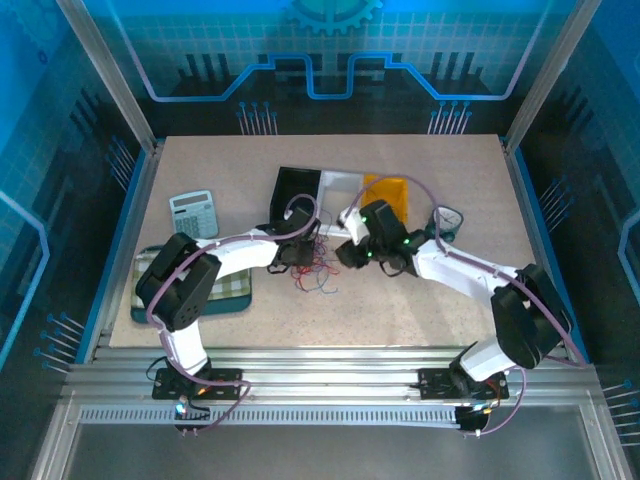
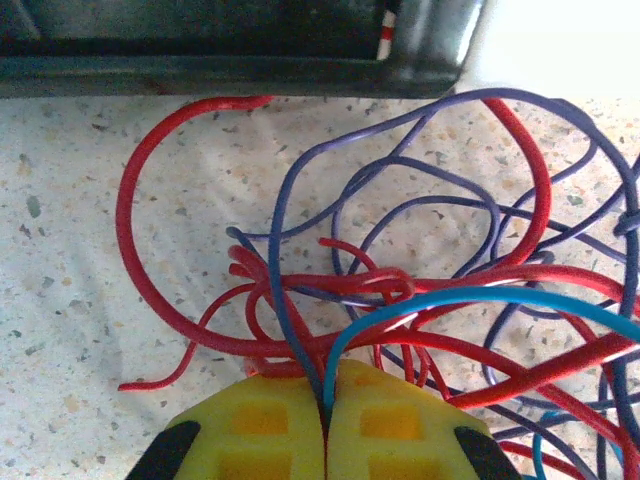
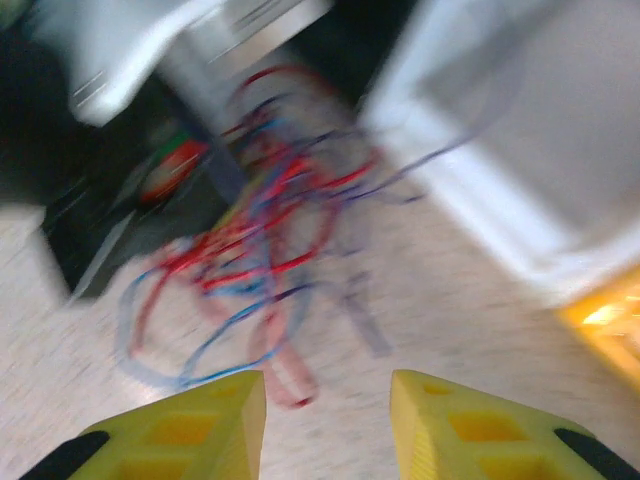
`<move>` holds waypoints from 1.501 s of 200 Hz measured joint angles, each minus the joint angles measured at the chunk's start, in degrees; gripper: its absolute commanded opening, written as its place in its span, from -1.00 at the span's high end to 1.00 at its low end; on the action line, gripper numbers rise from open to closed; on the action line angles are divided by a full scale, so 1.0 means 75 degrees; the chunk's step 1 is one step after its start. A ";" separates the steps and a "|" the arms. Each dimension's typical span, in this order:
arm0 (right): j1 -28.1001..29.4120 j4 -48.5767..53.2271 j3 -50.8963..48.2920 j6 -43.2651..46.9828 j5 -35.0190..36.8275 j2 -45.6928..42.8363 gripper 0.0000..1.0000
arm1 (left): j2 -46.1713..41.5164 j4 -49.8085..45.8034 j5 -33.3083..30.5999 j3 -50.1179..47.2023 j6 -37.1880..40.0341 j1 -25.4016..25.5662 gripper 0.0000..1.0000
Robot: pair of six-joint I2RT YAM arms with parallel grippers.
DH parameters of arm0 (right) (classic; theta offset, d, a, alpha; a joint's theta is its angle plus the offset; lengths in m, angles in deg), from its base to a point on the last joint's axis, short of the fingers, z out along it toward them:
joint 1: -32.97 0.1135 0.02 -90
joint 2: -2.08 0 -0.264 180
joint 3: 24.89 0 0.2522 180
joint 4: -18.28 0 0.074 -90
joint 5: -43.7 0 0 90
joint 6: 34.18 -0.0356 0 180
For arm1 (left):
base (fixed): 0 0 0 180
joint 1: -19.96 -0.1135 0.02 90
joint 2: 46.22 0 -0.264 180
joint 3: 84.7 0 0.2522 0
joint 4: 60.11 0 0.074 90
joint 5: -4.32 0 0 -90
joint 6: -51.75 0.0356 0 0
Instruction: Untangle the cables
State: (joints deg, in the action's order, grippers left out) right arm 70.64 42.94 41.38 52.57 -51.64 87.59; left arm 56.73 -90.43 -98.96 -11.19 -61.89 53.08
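Cables (image 1: 315, 272) lay mid-bench (image 1: 400, 320) as one knotted heap of red, purple and blue loops, with no strand separated. Left claw (image 2: 325, 415) was clamped on strands at the heap's left. Right claw (image 3: 328, 405) stood apart, empty, just right of the heap. Untangling judged barely begun.

A tangled bundle of very thin, flexible cables (image 1: 313, 272) in red, blue-purple, light blue and dark grey lies flat on the speckled beige tabletop (image 1: 420, 300), near its middle and slightly left. The strands loop and cross, and loose curly ends splay outward.
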 measured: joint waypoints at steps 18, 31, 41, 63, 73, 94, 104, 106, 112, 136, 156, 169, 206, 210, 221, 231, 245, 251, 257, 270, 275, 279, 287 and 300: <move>0.0507 0.0163 -0.0157 0.0332 -0.0248 0.0085 0.23 | -0.0050 0.0026 0.0321 -0.0032 0.0006 -0.0128 1.00; 0.0854 0.0198 -0.0160 0.0510 -0.0294 0.0294 0.23 | -0.0052 0.0038 0.0527 -0.0032 0.0015 -0.0160 1.00; 0.1067 0.0201 -0.0160 0.0589 -0.0332 0.0493 0.22 | -0.0052 0.0047 0.0670 -0.0032 0.0026 -0.0160 1.00; 0.1207 0.0172 -0.0157 0.0650 -0.0370 0.0921 0.21 | -0.0055 0.0052 0.0906 -0.0032 0.0032 -0.0160 1.00; 0.1201 0.0166 -0.0128 0.0647 -0.0353 0.1105 0.21 | -0.0064 0.0050 0.0994 -0.0032 0.0032 -0.0160 1.00; 0.1201 0.0134 0.0093 0.0647 -0.0315 0.1553 0.20 | -0.0082 0.0050 0.1160 -0.0032 0.0029 -0.0160 1.00; 0.1198 0.0099 0.0160 0.0664 -0.0277 0.1705 0.18 | -0.0082 0.0044 0.1180 -0.0038 0.0032 -0.0160 1.00; 0.1195 0.0082 0.0172 0.0667 -0.0268 0.1728 0.18 | -0.0082 0.0047 0.1180 -0.0041 0.0029 -0.0166 1.00; 0.1195 0.0067 0.0207 0.0682 -0.0259 0.1781 0.18 | -0.0082 0.0044 0.1195 -0.0055 0.0029 -0.0198 1.00; 0.1198 0.0026 0.0379 0.0787 -0.0198 0.1982 0.20 | -0.0085 0.0044 0.1177 -0.0108 0.0026 -0.0300 1.00; 0.1198 -0.0020 0.0475 0.0863 -0.0169 0.2104 0.21 | -0.0093 0.0050 0.1148 -0.0131 0.0026 -0.0361 1.00; 0.1198 -0.0038 0.0504 0.0903 -0.0169 0.2145 0.21 | -0.0093 0.0050 0.1148 -0.0131 0.0026 -0.0385 1.00; 0.1195 -0.0128 0.0597 0.0959 -0.0157 0.2264 0.20 | -0.0093 0.0029 0.1154 -0.0131 0.0029 -0.0475 1.00; 0.1183 -0.0146 0.0595 0.0959 -0.0154 0.2264 0.20 | -0.0093 0.0029 0.1160 -0.0131 0.0026 -0.0478 1.00; 0.1169 -0.0300 0.0501 0.0953 -0.0149 0.2229 0.19 | -0.0093 0.0041 0.1224 -0.0131 0.0029 -0.0495 1.00; 0.1151 -0.0495 0.0335 0.0930 -0.0146 0.2151 0.17 | -0.0099 0.0047 0.1361 -0.0131 0.0032 -0.0495 1.00; 0.1058 -0.0662 0.0035 0.0854 -0.0119 0.1964 0.17 | -0.0152 0.0044 0.1658 -0.0140 0.0032 -0.0487 1.00; 0.0994 -0.0720 -0.0114 0.0822 -0.0111 0.1883 0.17 | -0.0192 0.0044 0.1789 -0.0146 0.0032 -0.0490 1.00; 0.0918 -0.0726 -0.0248 0.0793 -0.0090 0.1816 0.17 | -0.0239 0.0047 0.1912 -0.0146 0.0035 -0.0490 1.00; 0.0790 -0.0752 -0.0475 0.0737 -0.0073 0.1754 0.17 | -0.0341 0.0070 0.2142 -0.0163 0.0029 -0.0501 1.00; 0.0746 -0.0868 -0.0551 0.0717 -0.0096 0.1743 0.17 | -0.0382 0.0087 0.2218 -0.0184 0.0032 -0.0507 1.00; 0.0726 -0.0903 -0.0560 0.0688 -0.0114 0.1737 0.17 | -0.0408 0.0093 0.2270 -0.0201 0.0029 -0.0516 1.00; 0.0723 -0.0941 -0.0577 0.0659 -0.0119 0.1725 0.17 | -0.0440 0.0105 0.2369 -0.0233 0.0032 -0.0536 1.00; 0.0723 -0.0985 -0.0597 0.0627 -0.0117 0.1725 0.20 | -0.0449 0.0108 0.2503 -0.0254 0.0029 -0.0562 1.00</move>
State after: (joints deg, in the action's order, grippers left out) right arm 76.06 35.55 36.90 57.27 -52.52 100.53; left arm 53.37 -89.62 -80.18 -13.09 -61.67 48.86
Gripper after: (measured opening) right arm 0.411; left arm 0.053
